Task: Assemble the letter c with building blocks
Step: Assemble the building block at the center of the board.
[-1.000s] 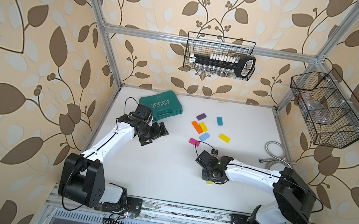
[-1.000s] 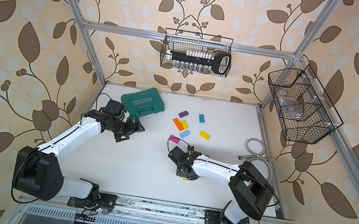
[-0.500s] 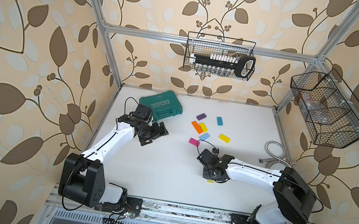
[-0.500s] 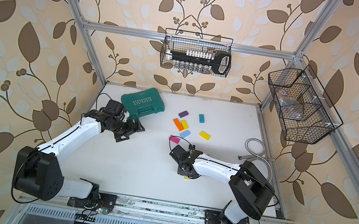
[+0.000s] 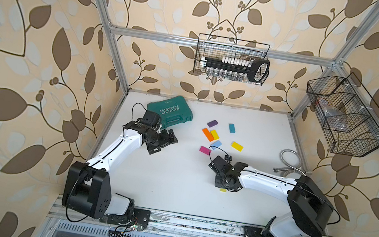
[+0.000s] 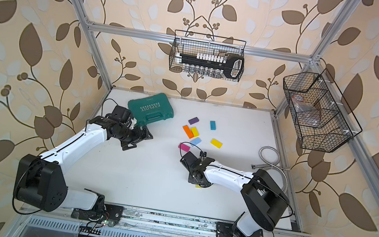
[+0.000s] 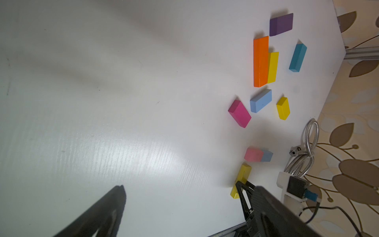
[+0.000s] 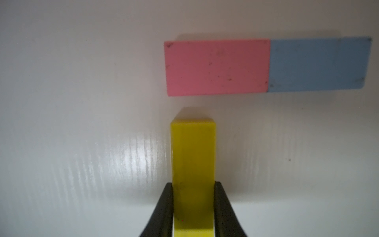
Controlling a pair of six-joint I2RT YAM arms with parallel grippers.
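My right claw [image 8: 193, 184] is clenched on the yellow block [image 8: 192, 147], toward the front edge of the desk [image 5: 172, 193]. Its end sits just short of the pink block [image 8: 217, 67], which butts the blue block [image 8: 317, 64]. I'd nudge it flush and square before releasing. The left claw [image 5: 163, 144] is spread wide beside the green case [image 5: 170, 115].

Soft, even, bright light. Both top views bow at the edges. In the wrist views the white bench [image 8: 133, 156] shows streaky glare and soft shadows.
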